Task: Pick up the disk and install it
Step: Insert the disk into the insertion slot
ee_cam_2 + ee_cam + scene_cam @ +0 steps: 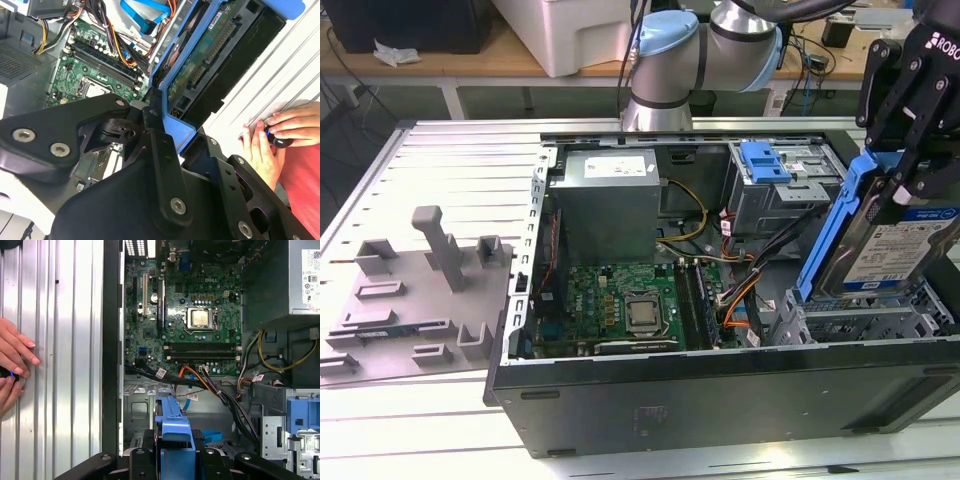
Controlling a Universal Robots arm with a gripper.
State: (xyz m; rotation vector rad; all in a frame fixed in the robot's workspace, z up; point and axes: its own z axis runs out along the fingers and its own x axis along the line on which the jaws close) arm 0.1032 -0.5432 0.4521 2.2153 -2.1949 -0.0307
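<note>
The disk (900,250) is a silver drive with a white-and-blue label in a blue plastic frame. It hangs steeply tilted over the open bay (860,320) at the exterior view's right end of the computer case. My gripper (905,165) is shut on the disk's upper end, its black fingers clamping the blue frame. The second wrist view shows the disk's (215,55) green circuit-board underside beyond the gripper (172,130). In the first wrist view the disk's (172,430) blue frame edge sticks out between the fingers, above the case floor.
The open case holds a motherboard (620,300), a grey power-supply box (605,200), a silver drive cage with blue latch (765,165) and cables (740,290). A grey fixture (420,290) lies at the exterior view's left. A person's hands (275,135) rest on the ribbed table.
</note>
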